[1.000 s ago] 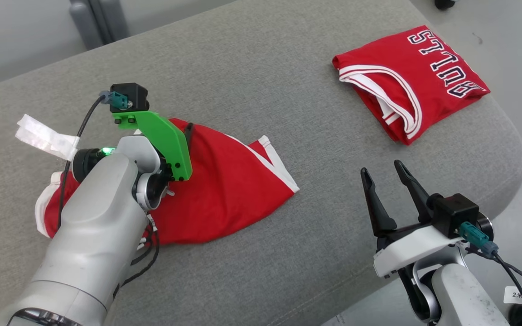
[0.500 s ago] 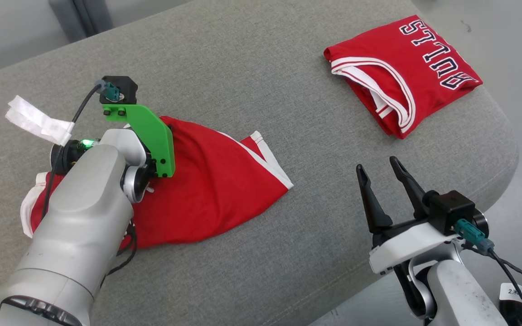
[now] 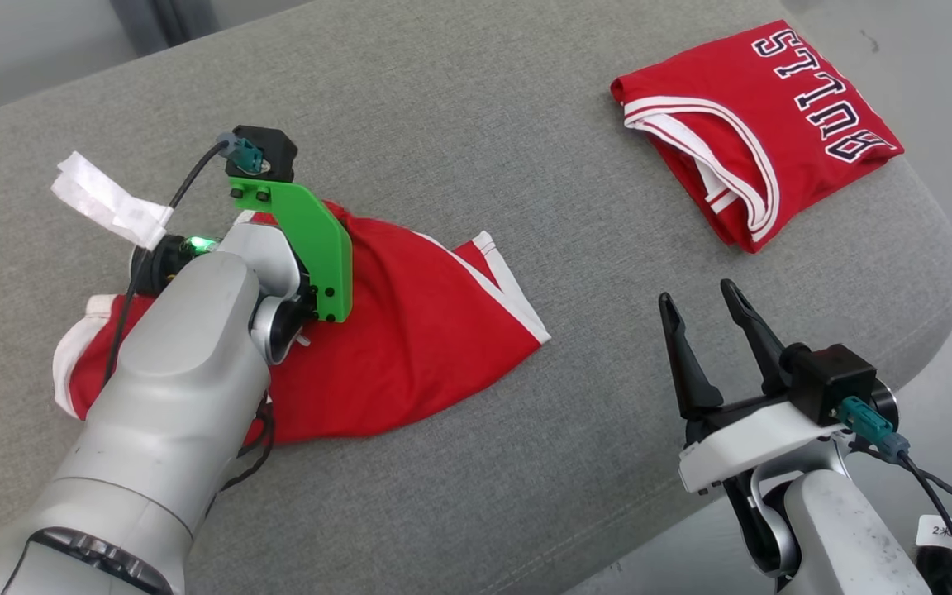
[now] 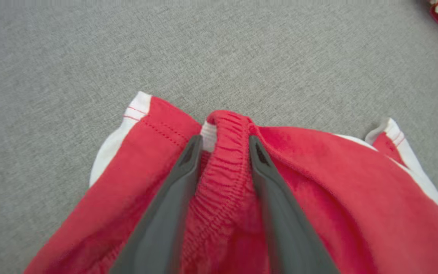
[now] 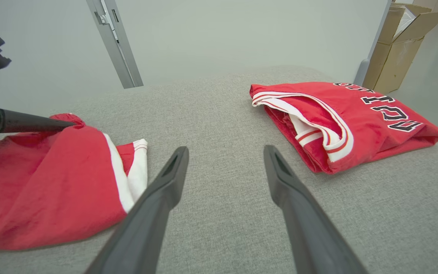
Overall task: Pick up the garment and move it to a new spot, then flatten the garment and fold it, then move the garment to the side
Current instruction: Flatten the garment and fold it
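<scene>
The garment (image 3: 410, 347), red shorts with white trim, lies rumpled on the grey cushion (image 3: 476, 124). In the left wrist view my left gripper (image 4: 222, 140) is closing on both sides of a bunched fold of the garment's (image 4: 318, 190) elastic waistband, not yet shut on it. From the head, the green bracket (image 3: 311, 240) and forearm hide those fingers. The right wrist view shows one left finger (image 5: 32, 123) at the garment's (image 5: 44, 182) far edge. My right gripper (image 3: 697, 293) (image 5: 225, 149) hovers open and empty over bare cushion, right of the garment.
A folded red jersey (image 3: 765, 124) (image 5: 340, 121) with dark lettering lies at the cushion's far right corner. The cushion's rounded edge drops off just right of my right arm. A cardboard box (image 5: 397, 42) stands beyond on the floor.
The left fingers have closed in on the waistband fold. The head camera has shifted slightly. The right gripper has stayed open in place.
</scene>
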`<state>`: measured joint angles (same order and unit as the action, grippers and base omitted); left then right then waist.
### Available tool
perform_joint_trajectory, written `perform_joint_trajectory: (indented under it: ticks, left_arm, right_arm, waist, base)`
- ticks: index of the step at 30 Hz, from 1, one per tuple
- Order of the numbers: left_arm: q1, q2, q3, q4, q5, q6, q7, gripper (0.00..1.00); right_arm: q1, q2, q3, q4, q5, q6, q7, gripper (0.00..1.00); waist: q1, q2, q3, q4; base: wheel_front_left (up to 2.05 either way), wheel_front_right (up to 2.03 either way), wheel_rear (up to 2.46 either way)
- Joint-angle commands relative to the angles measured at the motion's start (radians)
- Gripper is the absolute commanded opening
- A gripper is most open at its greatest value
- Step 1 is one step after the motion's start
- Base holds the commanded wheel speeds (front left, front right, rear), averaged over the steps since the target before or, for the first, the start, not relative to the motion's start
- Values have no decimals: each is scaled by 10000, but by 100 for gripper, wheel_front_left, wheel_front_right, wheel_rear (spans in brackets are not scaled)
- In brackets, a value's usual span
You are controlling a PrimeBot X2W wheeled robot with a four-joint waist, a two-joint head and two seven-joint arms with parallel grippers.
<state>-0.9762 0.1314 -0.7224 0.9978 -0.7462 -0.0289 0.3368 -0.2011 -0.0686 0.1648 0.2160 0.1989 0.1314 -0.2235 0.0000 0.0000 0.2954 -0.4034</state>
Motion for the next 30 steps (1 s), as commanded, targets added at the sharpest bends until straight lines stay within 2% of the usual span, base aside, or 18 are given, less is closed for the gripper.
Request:
perform_joint_trajectory:
  ticks: [1,9,14,16,18,20,24,25,30]
  left_arm:
    - [-117,-98,-63,-108,22,-113,-113,0]
    - [265,-258,-284,-1185,177,-458,-1219,0]
    - [1465,55,-468,-2845,-199,-701,-1195,0]
    - [2207,385,-604,-3793,-271,-684,-976,0]
    - [3119,730,-655,-4953,-500,-505,-696,0]
    - [4000,1182,-702,-6243,-664,-133,-408,0]
    - [5751,2040,-537,-8575,-997,869,-133,0]
    - [6376,2300,-385,-9426,-1095,1288,-194,0]
    - [7329,2797,-183,-10165,-1056,2039,-332,0]
  right_arm:
    - [-144,32,20,9,-34,-16,-66,100]
    - [123,-100,-198,-63,-67,-16,54,100]
    - [390,-239,-476,-222,-182,-16,197,100]
    - [491,-267,-532,-333,-212,-16,282,100]
    - [560,-287,-531,-429,-252,-16,369,100]
    - [597,-311,-544,-534,-284,-16,460,100]
    - [624,-345,-441,-695,-236,-16,619,100]
    - [657,-398,-408,-736,-212,-16,695,100]
    - [747,-439,-372,-837,-241,-16,858,100]
  waist:
    - [0,0,-62,126]
    - [0,0,-332,885]
    - [0,0,-615,1751]
    - [0,0,-727,2133]
    - [0,0,-855,2498]
    - [0,0,-964,2852]
    - [0,0,-1132,3404]
    - [0,0,-1198,3630]
    - [0,0,-1356,3934]
  base:
    - [0,0,0]
    - [0,0,0]
    - [0,0,0]
    - [0,0,0]
    - [0,0,0]
    - [0,0,0]
    - [0,0,0]
    - [0,0,0]
    - [0,0,0]
